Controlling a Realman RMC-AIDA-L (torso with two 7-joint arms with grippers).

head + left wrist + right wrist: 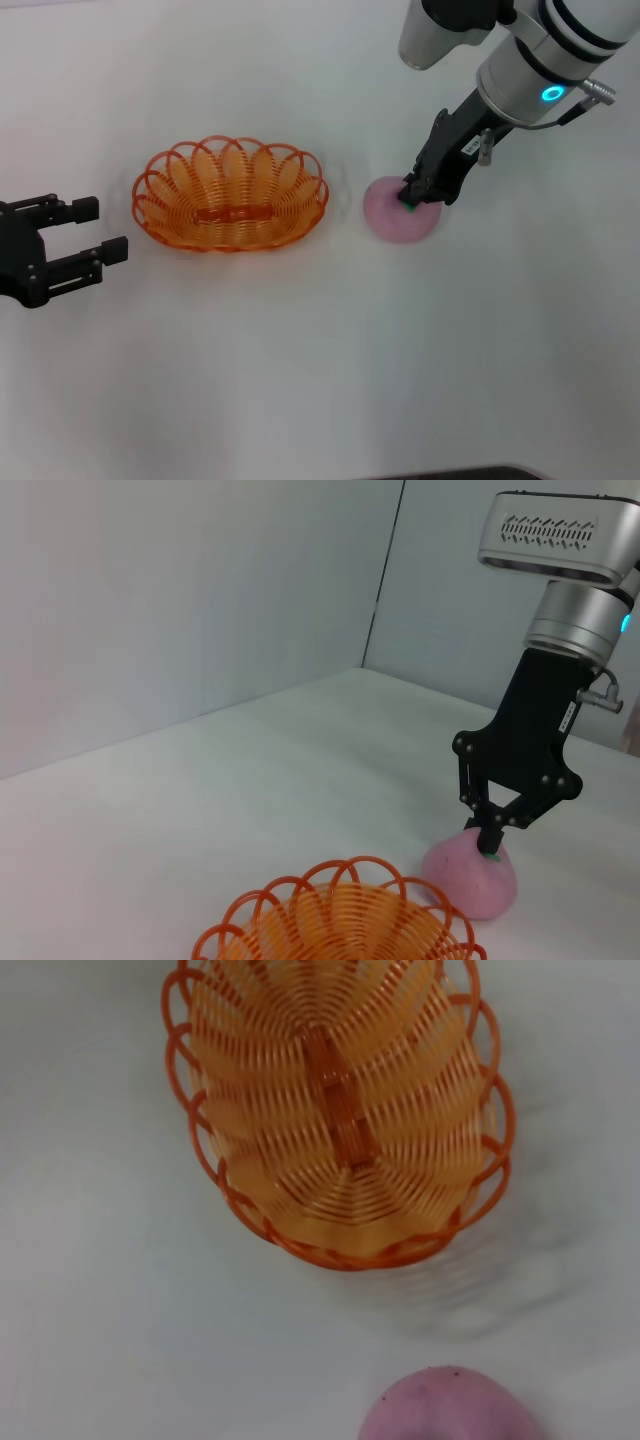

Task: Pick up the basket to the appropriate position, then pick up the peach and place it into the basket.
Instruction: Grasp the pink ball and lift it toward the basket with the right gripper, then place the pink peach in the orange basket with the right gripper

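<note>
The oval orange wire basket (232, 196) stands empty on the white table, left of centre; it also shows in the left wrist view (340, 920) and in the right wrist view (340, 1110). The pale-pink peach (392, 222) lies on the table to the basket's right, seen too in the left wrist view (465, 880) and the right wrist view (450, 1412). My right gripper (412, 200) comes down onto the peach's top, its fingertips pinched together at the green mark (491, 852). My left gripper (100, 230) is open and empty, left of the basket.
The white table (320, 380) spreads wide in front of the basket and peach. Grey walls (200, 600) stand behind the table in the left wrist view. A dark edge shows at the table's front (470, 474).
</note>
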